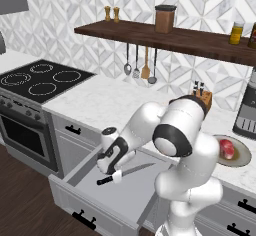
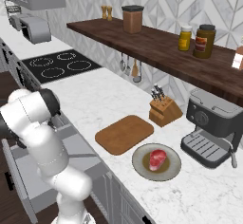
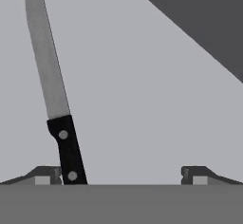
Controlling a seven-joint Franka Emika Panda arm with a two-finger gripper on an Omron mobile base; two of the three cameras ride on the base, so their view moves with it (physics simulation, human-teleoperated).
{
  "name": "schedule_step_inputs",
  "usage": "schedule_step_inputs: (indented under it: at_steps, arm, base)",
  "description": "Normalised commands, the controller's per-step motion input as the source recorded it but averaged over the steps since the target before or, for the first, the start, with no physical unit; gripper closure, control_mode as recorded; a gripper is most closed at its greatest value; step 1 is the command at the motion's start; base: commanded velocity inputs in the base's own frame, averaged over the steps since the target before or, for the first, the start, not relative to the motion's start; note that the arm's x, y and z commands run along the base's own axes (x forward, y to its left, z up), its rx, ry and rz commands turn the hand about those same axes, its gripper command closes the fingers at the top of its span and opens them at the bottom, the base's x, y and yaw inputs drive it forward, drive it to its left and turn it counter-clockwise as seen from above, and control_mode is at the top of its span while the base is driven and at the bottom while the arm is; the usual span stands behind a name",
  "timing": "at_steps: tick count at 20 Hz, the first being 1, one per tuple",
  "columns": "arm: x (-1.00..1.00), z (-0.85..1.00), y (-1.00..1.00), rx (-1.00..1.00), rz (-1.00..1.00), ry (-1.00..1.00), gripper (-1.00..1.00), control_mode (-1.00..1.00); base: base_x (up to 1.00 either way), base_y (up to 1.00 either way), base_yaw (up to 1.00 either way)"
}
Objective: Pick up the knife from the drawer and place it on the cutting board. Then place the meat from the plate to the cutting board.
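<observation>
Grey drawer (image 1: 90, 182), black-handled knife (image 3: 57, 104)

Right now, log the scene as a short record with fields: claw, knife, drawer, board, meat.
claw: open, down in the drawer, fingers apart, knife handle next to one fingertip
knife: flat on the drawer floor, not gripped
drawer: pulled open
cutting board: on the counter, nothing on it
meat: on the plate, beside the board
</observation>
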Motion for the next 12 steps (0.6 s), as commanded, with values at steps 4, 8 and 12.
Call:
schedule_step_inputs:
  at_steps: [4, 8, 12]
  arm:
    - [0.1, -0.29, 0.04, -0.05, 0.0, 0.0, -1.0, -1.0]
    - [0.0, -0.2, 0.34, -0.07, 0.0, 0.0, -1.0, -1.0]
    - [0.0, -0.01, 0.48, -0.07, -0.02, 0.0, -1.0, -1.0]
  base:
    - [0.0, 0.0, 0.0]
    - [0.0, 0.0, 0.0]
    - [0.0, 0.0, 0.0]
